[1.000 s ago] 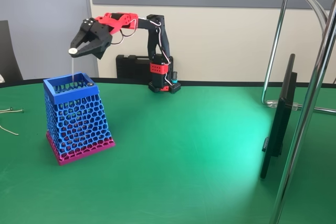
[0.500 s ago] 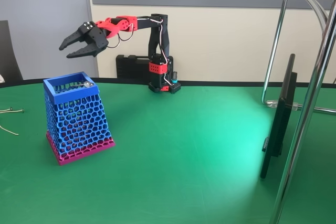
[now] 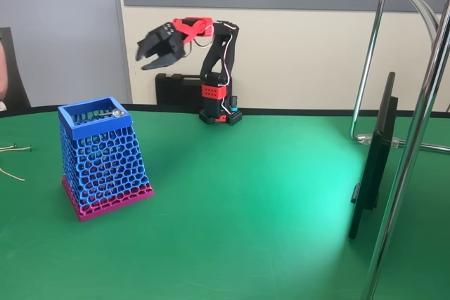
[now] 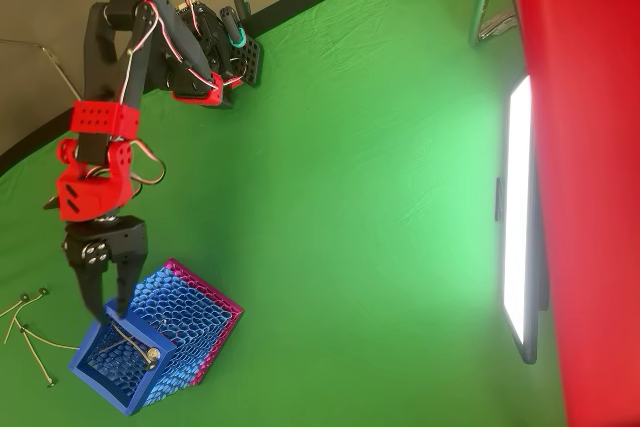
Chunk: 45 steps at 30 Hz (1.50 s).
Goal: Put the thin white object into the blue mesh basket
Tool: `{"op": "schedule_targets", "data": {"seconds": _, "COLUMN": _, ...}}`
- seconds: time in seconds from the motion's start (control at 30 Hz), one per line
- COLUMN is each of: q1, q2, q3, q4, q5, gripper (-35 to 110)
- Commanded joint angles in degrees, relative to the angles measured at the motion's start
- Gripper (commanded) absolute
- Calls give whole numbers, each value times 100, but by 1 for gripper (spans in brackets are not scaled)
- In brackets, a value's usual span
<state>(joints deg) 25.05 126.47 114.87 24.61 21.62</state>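
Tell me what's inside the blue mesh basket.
The thin white object lies slanted inside the blue mesh basket, its knob near the rim. The basket's bottom is hidden by mesh.

The claw (image 3: 145, 55) has let go, opened and pulled back; the thin white object (image 4: 132, 343) now lies in the blue mesh basket (image 3: 84, 128).

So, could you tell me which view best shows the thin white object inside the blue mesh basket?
The overhead view: it looks into the blue mesh basket, where the thin white object lies slanted. The fixed view shows just its knob at the rim.
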Motion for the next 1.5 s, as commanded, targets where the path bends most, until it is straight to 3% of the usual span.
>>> {"op": "schedule_targets", "data": {"seconds": 0.0, "q1": -360, "q2": 712, "q3": 343, "q4": 308, "q5": -475, "gripper": 13}}
{"op": "schedule_targets", "data": {"seconds": 0.33, "q1": -1573, "q2": 2733, "q3": 2769, "q4": 483, "q5": -1661, "gripper": 9}}
{"op": "schedule_targets", "data": {"seconds": 0.57, "q1": -2065, "q2": 3929, "q3": 4386, "q4": 422, "q5": -1872, "gripper": 1}}
{"op": "schedule_targets", "data": {"seconds": 0.87, "q1": -2276, "q2": 5361, "q3": 5607, "q4": 949, "q5": -2030, "gripper": 0}}
{"op": "schedule_targets", "data": {"seconds": 1.03, "q1": -2417, "q2": 6319, "q3": 6179, "q4": 1362, "q5": -2162, "gripper": 0}}
{"op": "schedule_targets", "data": {"seconds": 1.47, "q1": -2435, "q2": 6398, "q3": 6179, "q4": 2443, "q5": -2276, "gripper": 1}}
